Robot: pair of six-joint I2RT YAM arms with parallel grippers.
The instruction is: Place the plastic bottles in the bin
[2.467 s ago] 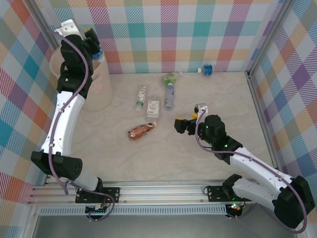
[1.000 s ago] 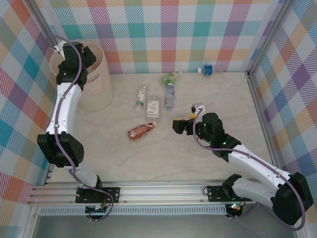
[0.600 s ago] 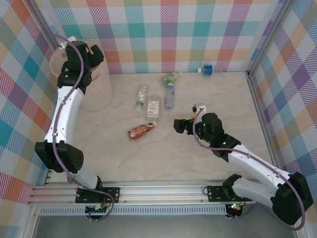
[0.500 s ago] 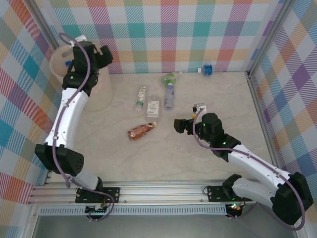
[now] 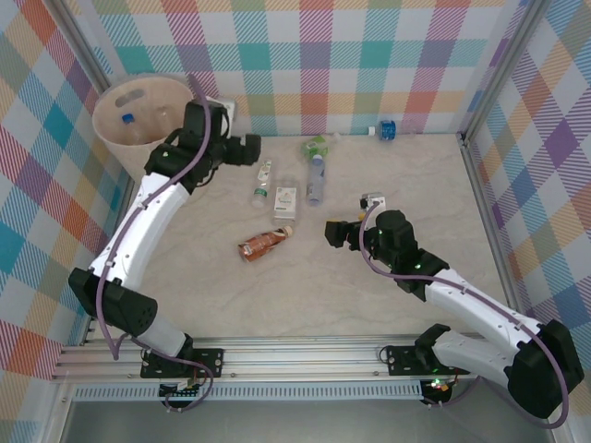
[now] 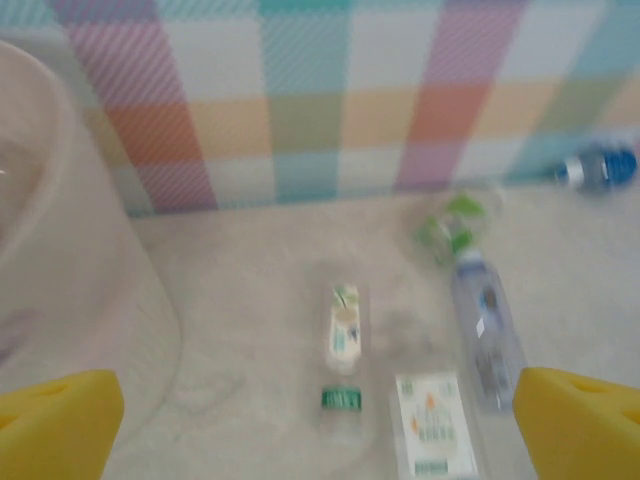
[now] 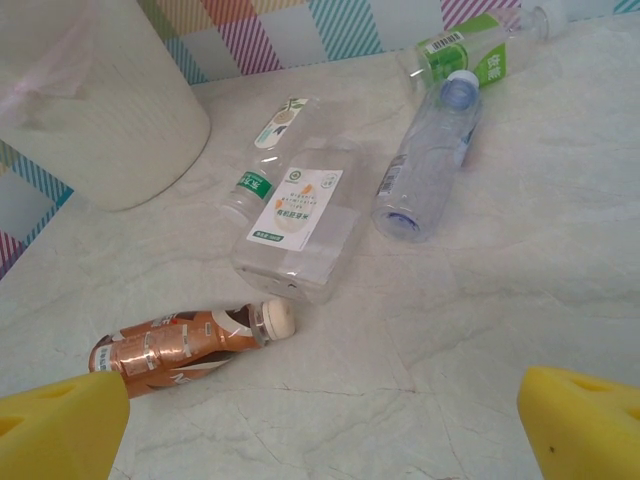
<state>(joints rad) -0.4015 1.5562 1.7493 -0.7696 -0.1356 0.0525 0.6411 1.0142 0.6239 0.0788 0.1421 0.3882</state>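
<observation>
With the left hand [image 5: 251, 148] and right hand [image 5: 332, 233] both spread empty, the slim green-labelled bottle [image 5: 262, 183] nearest the bin [image 5: 148, 81] is best straddled across its middle before being clenched.

No legible text; label print on the plastic bottles [image 7: 300, 225] too small and blurred to read.

Bin [image 5: 148, 90] blocking far-left corner, bottles [image 5: 284, 200] clustered mid-table, bare table [image 5: 277, 300] open nearer and rightward
</observation>
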